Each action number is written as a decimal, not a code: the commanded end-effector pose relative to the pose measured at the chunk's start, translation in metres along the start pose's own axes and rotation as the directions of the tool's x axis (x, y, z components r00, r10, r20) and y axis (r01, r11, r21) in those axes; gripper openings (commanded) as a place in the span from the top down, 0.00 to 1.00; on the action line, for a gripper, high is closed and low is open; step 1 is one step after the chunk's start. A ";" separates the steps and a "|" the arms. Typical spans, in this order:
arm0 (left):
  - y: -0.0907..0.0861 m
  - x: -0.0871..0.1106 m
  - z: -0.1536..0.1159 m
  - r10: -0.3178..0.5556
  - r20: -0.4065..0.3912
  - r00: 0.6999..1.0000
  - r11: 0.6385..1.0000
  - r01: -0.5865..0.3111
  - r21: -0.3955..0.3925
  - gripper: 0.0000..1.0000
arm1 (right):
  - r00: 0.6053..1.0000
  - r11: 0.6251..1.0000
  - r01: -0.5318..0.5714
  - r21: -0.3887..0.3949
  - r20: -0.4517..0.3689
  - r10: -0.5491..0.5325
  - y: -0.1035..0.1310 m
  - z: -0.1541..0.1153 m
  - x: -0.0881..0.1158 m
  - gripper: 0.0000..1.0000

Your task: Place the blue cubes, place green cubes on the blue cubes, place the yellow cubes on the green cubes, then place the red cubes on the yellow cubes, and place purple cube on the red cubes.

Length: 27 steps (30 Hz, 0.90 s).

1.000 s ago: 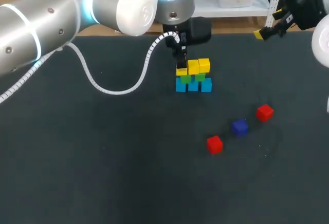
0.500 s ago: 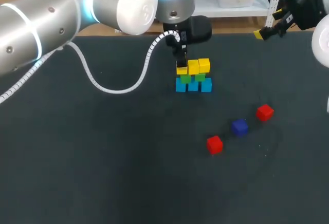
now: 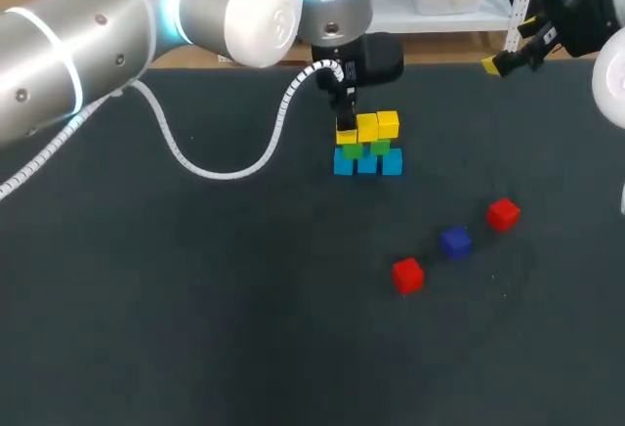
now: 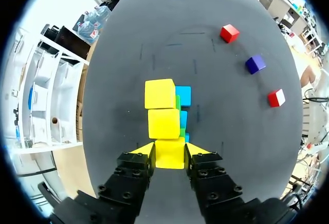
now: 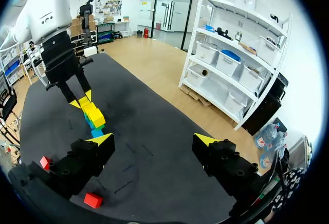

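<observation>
A stack (image 3: 366, 145) stands on the dark worktop (image 3: 195, 299). It has a row of three blue cubes (image 3: 367, 163) at the bottom, green cubes (image 3: 354, 151) on those, and yellow cubes (image 4: 164, 123) on top. The left claw (image 4: 170, 152) hangs over the end of the stack nearest the left arm. Its fingers are closed against two opposite sides of the end yellow cube (image 3: 345, 136), which is directly above the green layer and in line with the other two yellow ones. Three loose cubes lie in a slanting row on the worktop, well apart from the stack, on its robot-side right. The farther red cube (image 3: 503, 213) is first, the purple cube (image 3: 455, 241) is in the middle, and the nearer red cube (image 3: 407, 275) is last. The right claw (image 5: 153, 141) is well off to the stack's right, by the far edge of the worktop, with its fingers spread wide and nothing between them.
</observation>
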<state>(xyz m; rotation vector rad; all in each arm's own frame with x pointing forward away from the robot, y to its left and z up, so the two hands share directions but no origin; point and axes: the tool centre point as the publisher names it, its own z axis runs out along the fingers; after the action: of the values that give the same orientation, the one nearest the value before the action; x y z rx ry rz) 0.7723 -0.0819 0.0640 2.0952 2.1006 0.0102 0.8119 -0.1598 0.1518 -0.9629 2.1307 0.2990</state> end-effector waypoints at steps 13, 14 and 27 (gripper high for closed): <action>0.004 -0.003 0.001 -0.009 0.009 1.000 1.000 0.009 0.012 0.58 | 1.000 1.000 0.001 -0.004 0.002 -0.001 -0.001 0.000 0.000 0.00; 0.004 -0.003 0.001 -0.009 0.009 1.000 1.000 0.009 0.012 0.54 | 1.000 1.000 0.001 -0.004 0.002 -0.001 -0.001 0.000 0.000 0.00; 0.002 0.008 -0.017 -0.079 0.048 0.996 0.997 0.080 -0.018 0.00 | 1.000 1.000 0.001 -0.004 0.002 -0.001 -0.001 0.000 0.000 0.00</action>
<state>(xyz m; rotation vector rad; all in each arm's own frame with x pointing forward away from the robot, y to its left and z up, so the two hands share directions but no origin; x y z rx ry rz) 0.7806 -0.0811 0.0734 2.0055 2.1509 -0.0258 0.8119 -0.1597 0.1518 -0.9629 2.1307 0.2990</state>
